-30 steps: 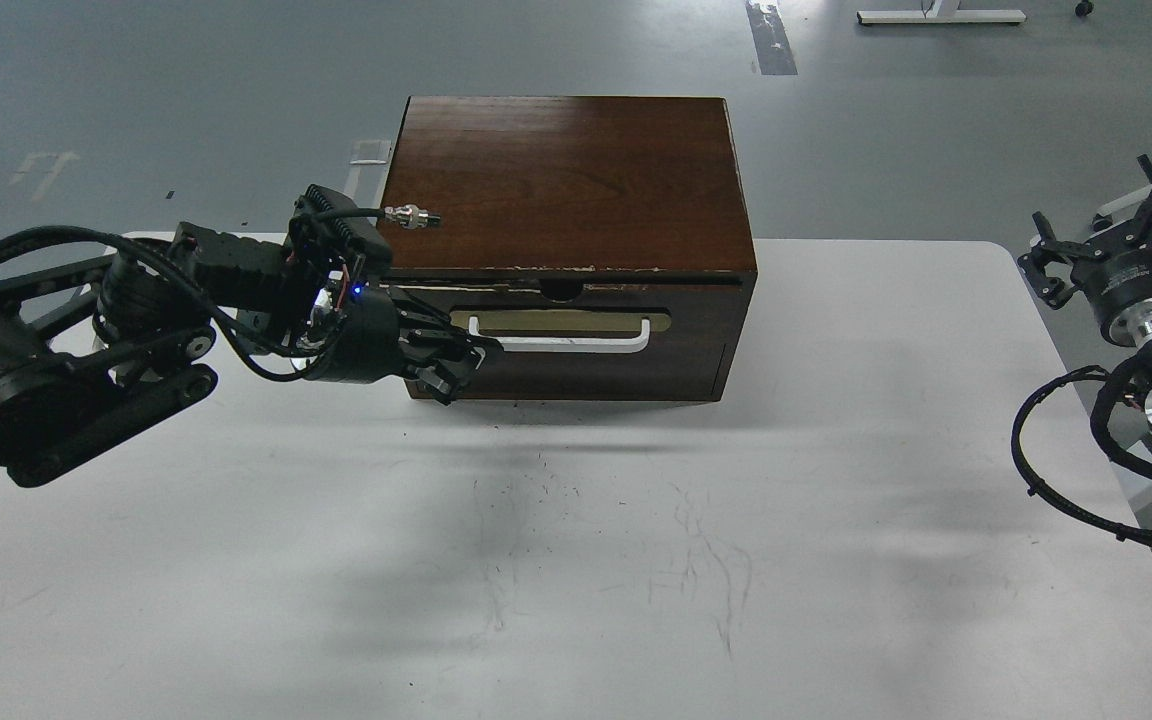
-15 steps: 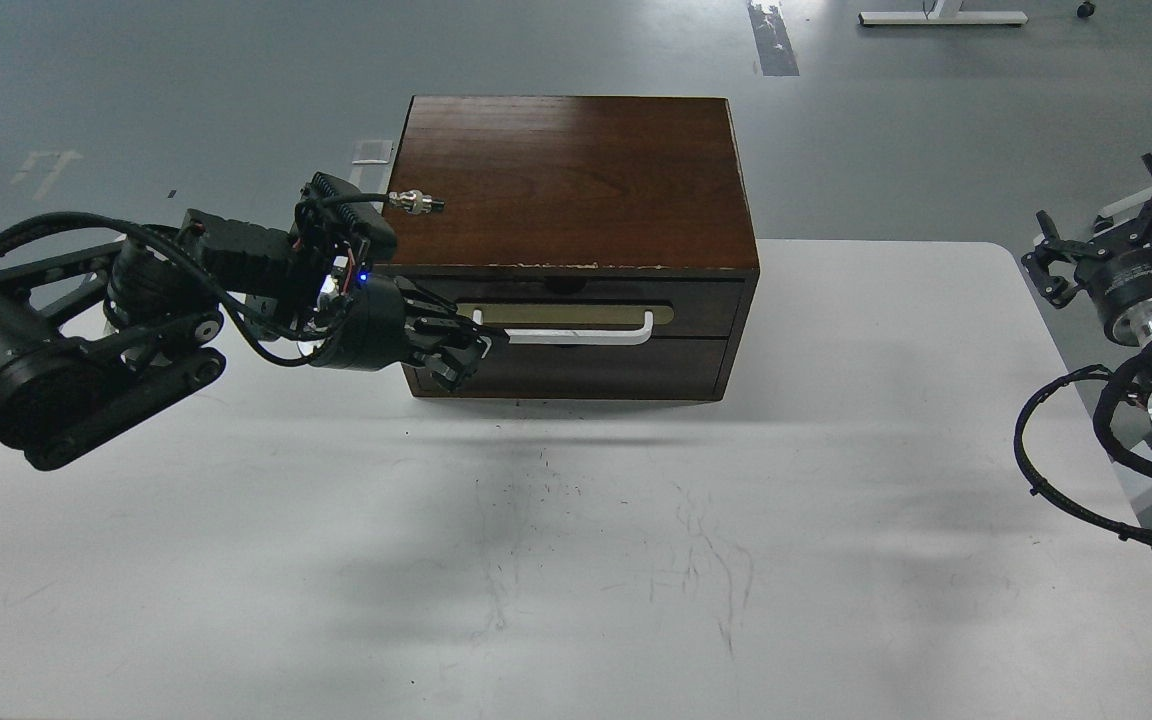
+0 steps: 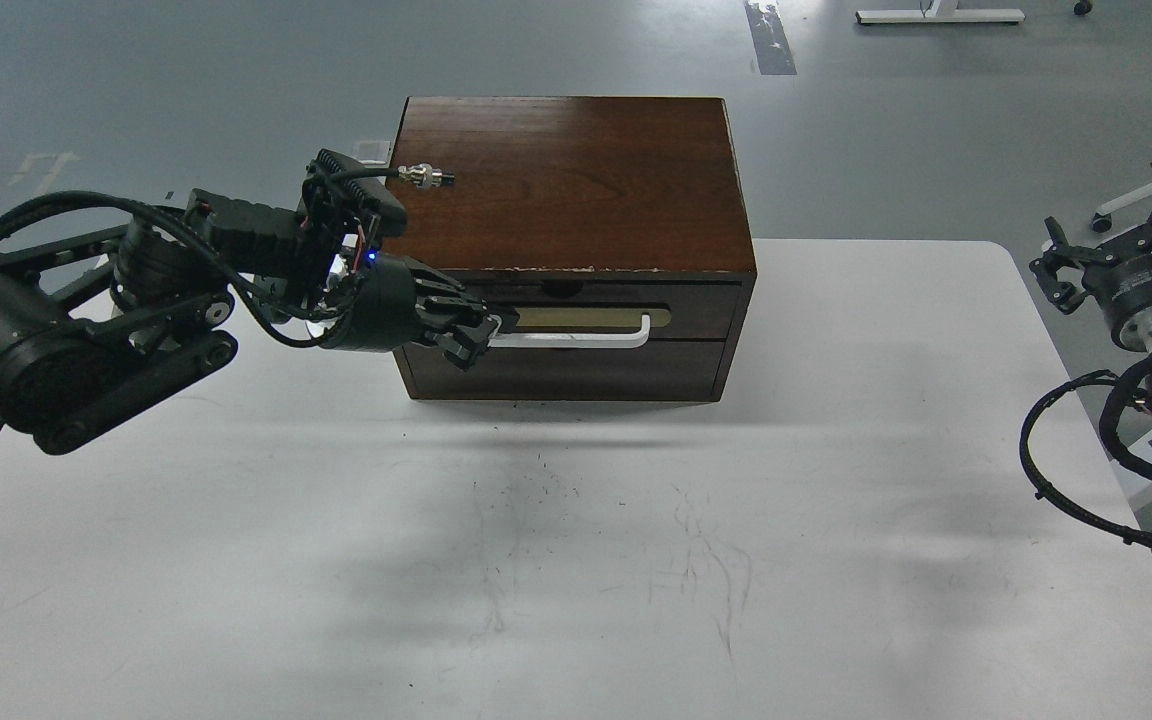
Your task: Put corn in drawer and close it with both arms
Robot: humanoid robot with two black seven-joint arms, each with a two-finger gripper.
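Left gripper [image 3: 481,335], fingers seemingly closed together against the drawer [image 3: 576,310] front, should push squarely until flush

Left tool [image 3: 476,338] at drawer [image 3: 576,322] handle; drawer flush.

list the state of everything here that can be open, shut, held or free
drawer: pushed in, flush with the cabinet front
lower panel: shut
handle: left gripper at its left end, jaws too dark to read
right gripper: off the table's right edge, holding nothing, jaws open
corn: not visible
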